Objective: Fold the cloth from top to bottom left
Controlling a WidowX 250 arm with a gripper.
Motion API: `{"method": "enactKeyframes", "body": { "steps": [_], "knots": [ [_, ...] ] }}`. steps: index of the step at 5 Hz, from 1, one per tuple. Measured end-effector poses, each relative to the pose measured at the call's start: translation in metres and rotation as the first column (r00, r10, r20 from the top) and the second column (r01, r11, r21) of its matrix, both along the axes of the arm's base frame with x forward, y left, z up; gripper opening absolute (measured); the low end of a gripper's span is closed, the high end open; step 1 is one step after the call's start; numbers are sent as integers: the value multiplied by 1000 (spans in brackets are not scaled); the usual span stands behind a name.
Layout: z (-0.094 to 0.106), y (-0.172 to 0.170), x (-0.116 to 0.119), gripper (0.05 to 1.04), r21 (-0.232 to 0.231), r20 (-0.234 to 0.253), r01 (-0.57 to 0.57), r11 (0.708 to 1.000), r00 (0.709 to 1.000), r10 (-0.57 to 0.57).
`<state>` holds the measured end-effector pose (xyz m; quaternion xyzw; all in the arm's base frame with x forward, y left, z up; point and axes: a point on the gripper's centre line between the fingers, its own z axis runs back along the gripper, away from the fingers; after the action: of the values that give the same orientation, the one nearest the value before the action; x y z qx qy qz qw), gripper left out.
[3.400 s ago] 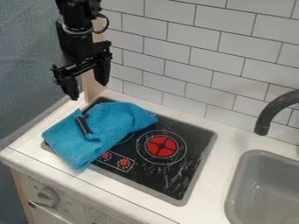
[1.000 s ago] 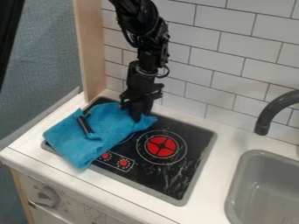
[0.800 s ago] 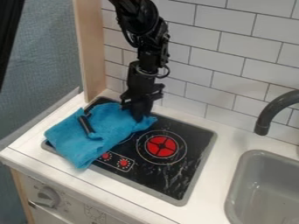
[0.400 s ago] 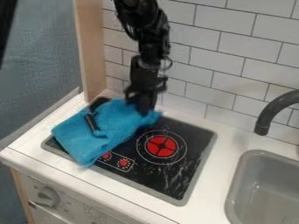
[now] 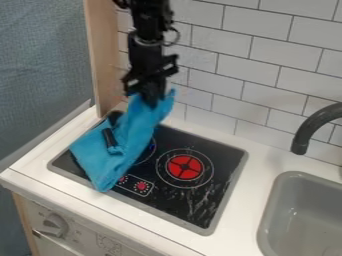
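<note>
- Change: the upper right end of the blue cloth (image 5: 132, 141), seen lying on the cooktop (image 5: 190, 202) in the earlier frames, is now drawn up clear of it towards the tiled wall (image 5: 240, 87).
- Gripper (image 5: 154, 101): seen above the cooktop's back left part; its fingers are closed on the raised end, parted only by the gathered fabric.
- Cloth position: draped on the left part of the cooktop, steeply tented from the grip down to its lower tip, which is laid at the front edge, just beside the red knobs (image 5: 141, 185).
- Side effect: the left corner of the cloth is pulled inward, and the cooktop's front left corner is exposed. The black handle-like piece (image 5: 109, 137) is shifted along with the fabric.
- Meaning: the top is judged to be secured and the lift begun; no fold is laid yet.
- Next, as judged: the held end is to be carried over to the lower left and lowered. If it is pulled too high, the whole cloth may be dragged instead of folded.
</note>
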<state>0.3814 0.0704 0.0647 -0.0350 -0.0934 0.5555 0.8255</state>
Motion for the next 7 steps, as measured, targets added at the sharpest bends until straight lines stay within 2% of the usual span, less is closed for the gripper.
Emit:
{"method": "enactKeyframes", "body": {
  "steps": [1, 2, 3, 4, 5, 6, 7],
  "knots": [
    [13, 16, -29, 50, 2, 20, -34, 999, 999, 34],
    [15, 40, -59, 50, -2, 16, -100, 995, 995, 100],
    [11, 55, -82, 50, 19, -8, -143, 990, 990, 143],
    [2, 72, -101, 50, 59, -48, -196, 979, 979, 199],
    [-14, 81, -107, 50, 90, -86, -216, 972, 971, 224],
    [-41, 97, -116, 50, 101, -134, -264, 959, 952, 277],
    [-70, 106, -115, 50, 107, -134, -290, 951, 944, 303]
  ]
}}
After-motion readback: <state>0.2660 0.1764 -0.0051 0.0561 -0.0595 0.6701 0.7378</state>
